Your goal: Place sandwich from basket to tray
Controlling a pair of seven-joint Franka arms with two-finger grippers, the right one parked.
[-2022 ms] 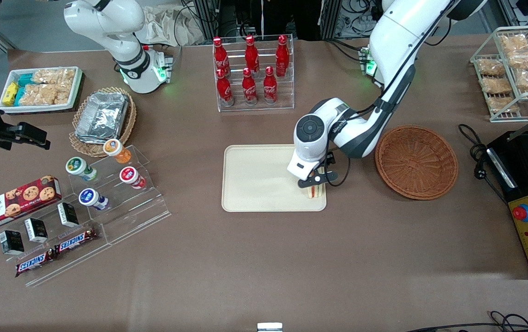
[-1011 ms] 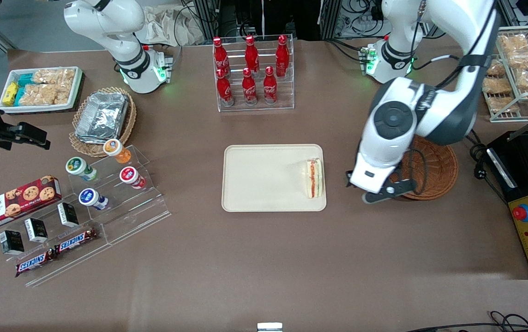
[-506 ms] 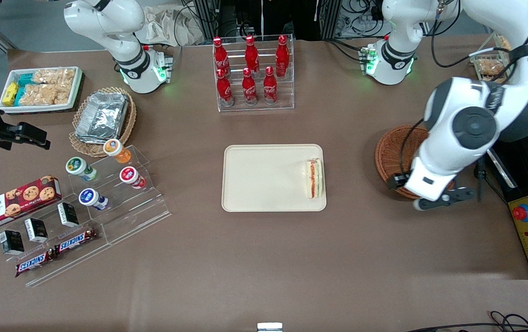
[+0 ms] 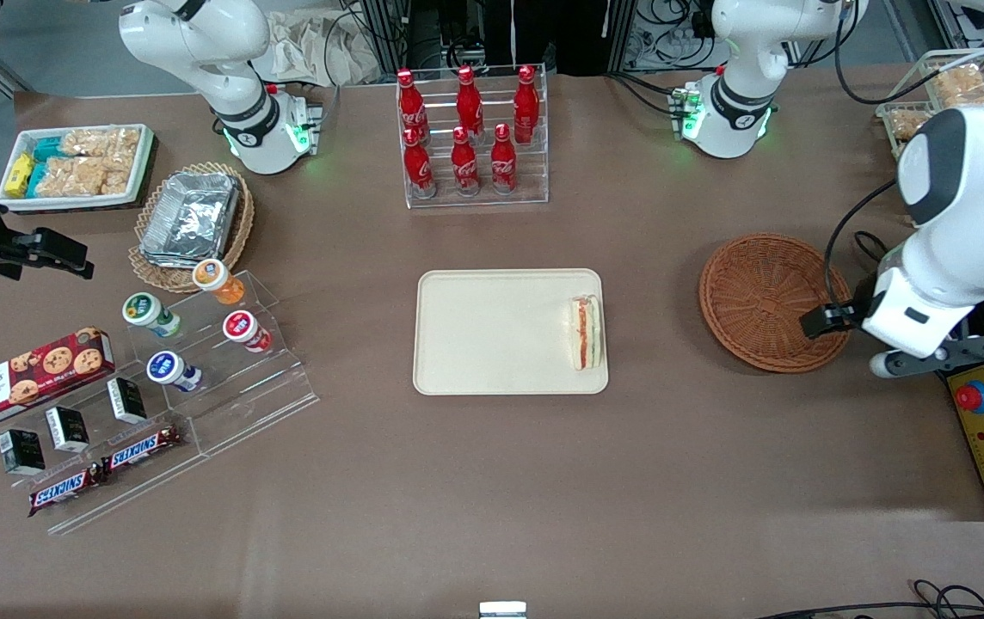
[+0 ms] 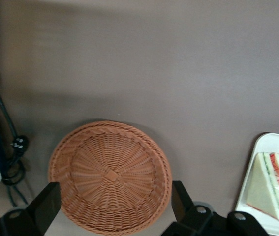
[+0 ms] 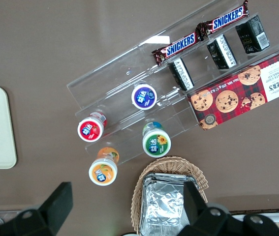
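Sandwich [image 4: 587, 332] lies on the tray [image 4: 492, 331] at the edge nearest the empty basket [image 4: 774, 301], so I judge the placing done, and my tool [image 4: 896, 344] hangs wide and empty beside the basket, clear of both.

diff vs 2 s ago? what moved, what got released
The gripper let go of the sandwich and swept off the tray, over the basket, toward the working arm's end of the table; it now hangs open and empty beside the basket. The sandwich has lain still at the tray's edge nearest the basket since its release. Tray and basket unmoved.
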